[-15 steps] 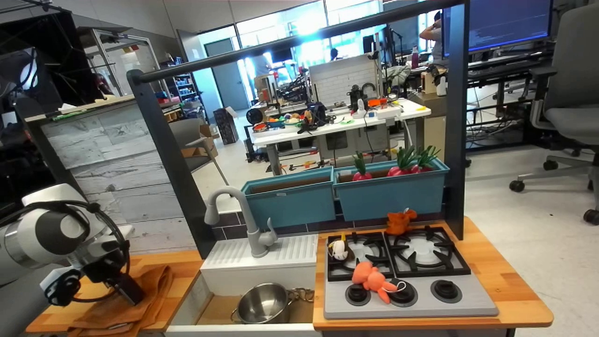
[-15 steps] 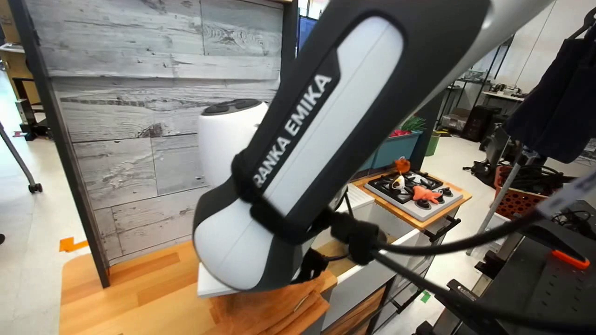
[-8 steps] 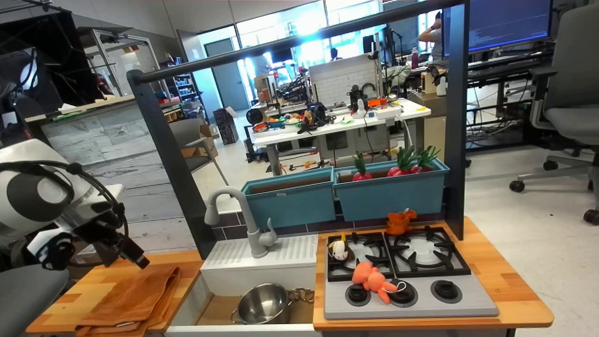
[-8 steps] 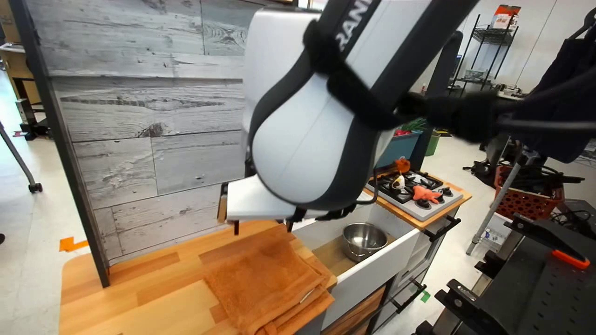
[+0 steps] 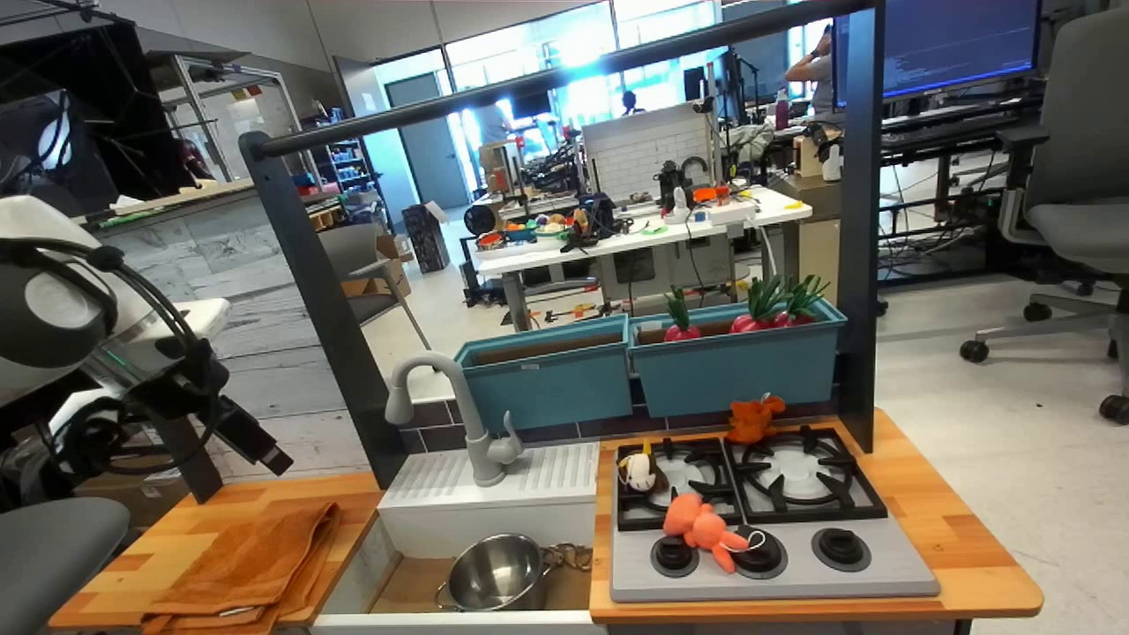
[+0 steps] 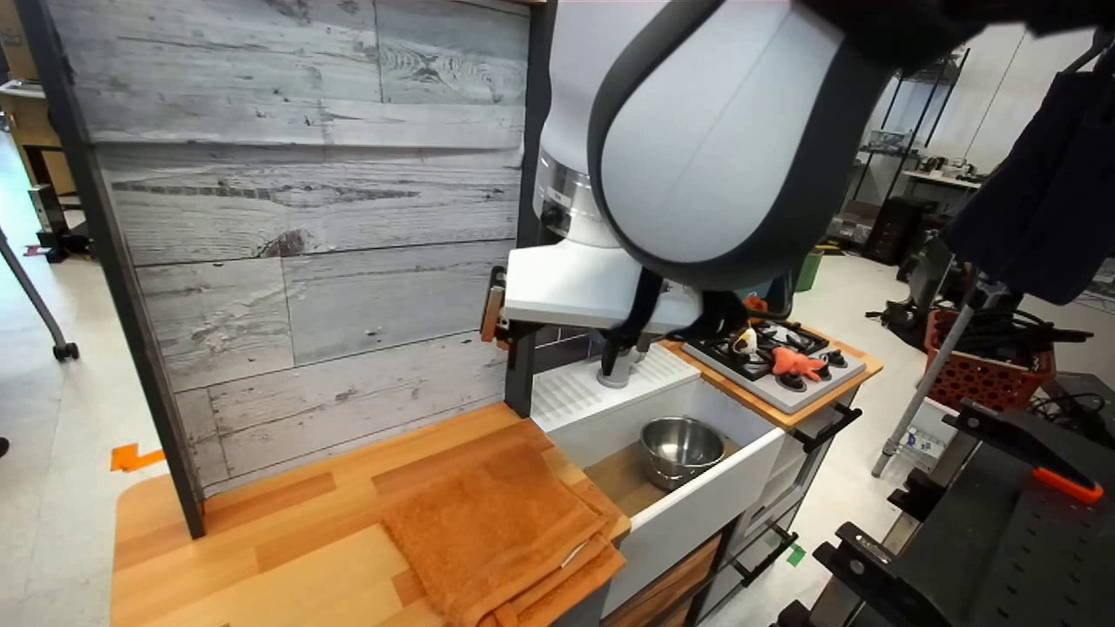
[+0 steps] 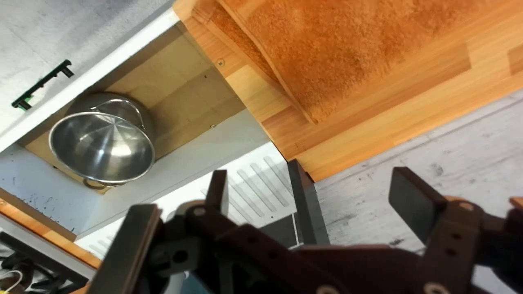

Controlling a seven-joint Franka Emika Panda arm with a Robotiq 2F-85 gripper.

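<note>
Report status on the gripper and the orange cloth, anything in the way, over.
Gripper open, holding nothing. Orange cloth folded on wooden counter. No obstruction seen between gripper and cloth.

Cannot see the whole orange towel (image 7: 359, 45) in the wrist view, cut off by the top edge, nor the whole hand (image 7: 312, 196), cropped along the bottom. Can see only a corner part of the stove (image 7: 45, 261) there. Cannot follow the robot arm (image 6: 714, 139) past the top edge in an exterior view, nor see most of the faucet (image 6: 614, 379), hidden behind it. Cannot make out the tiny clutter (image 5: 595, 216) on the far white desk (image 5: 767, 212) or read the monitor (image 5: 953, 44).
</note>
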